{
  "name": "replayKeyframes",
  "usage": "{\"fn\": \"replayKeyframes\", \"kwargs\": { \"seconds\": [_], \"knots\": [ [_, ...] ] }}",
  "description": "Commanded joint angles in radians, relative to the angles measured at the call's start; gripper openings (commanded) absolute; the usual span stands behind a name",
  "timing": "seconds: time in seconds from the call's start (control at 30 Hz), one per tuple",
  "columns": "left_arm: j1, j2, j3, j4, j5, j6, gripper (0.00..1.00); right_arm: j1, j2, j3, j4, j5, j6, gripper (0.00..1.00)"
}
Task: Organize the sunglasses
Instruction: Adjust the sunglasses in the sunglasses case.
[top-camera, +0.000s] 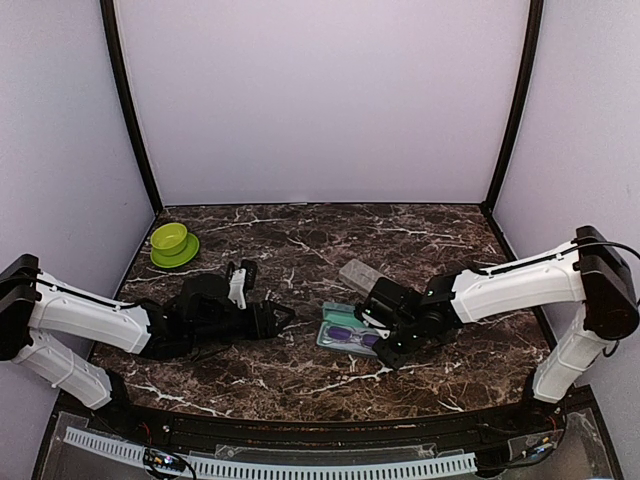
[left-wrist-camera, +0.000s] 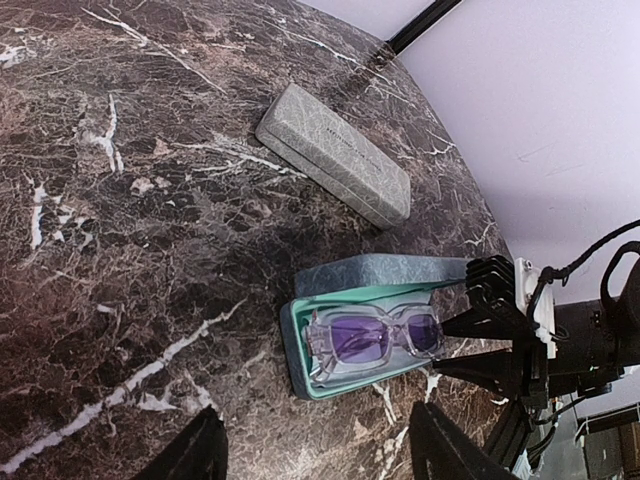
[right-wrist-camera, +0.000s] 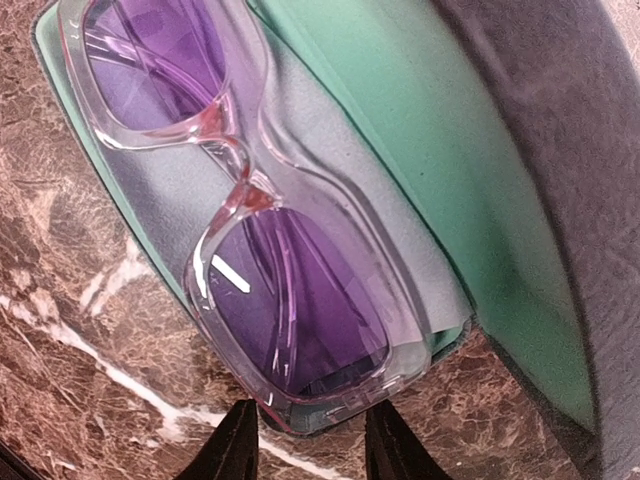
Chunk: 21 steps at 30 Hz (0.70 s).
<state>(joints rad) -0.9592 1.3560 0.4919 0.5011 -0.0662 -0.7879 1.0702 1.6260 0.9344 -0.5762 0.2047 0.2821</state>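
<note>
The sunglasses have a clear frame and purple lenses. They lie flat on a pale cloth inside an open grey case with teal lining, its lid tipped back. My right gripper is at the glasses' right end, part shut, with its black fingertips just short of the frame and nothing between them. To the left of the case, my left gripper stands open and points at it, a short way off.
A second grey case lies shut on the marble table just behind the open one. At the back left stands a green bowl on a green plate. Walls enclose the table on three sides.
</note>
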Motion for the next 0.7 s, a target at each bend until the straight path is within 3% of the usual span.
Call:
{"fn": "replayKeyframes", "kwargs": {
  "seconds": [0.0, 0.67],
  "knots": [
    [0.002, -0.011, 0.026, 0.008, 0.0, 0.01, 0.65, -0.012, 0.004, -0.004, 0.019, 0.018, -0.005, 0.36],
    [0.002, -0.002, 0.023, 0.011, 0.006, 0.007, 0.65, -0.012, 0.01, 0.018, 0.03, 0.014, -0.023, 0.36]
  ]
}}
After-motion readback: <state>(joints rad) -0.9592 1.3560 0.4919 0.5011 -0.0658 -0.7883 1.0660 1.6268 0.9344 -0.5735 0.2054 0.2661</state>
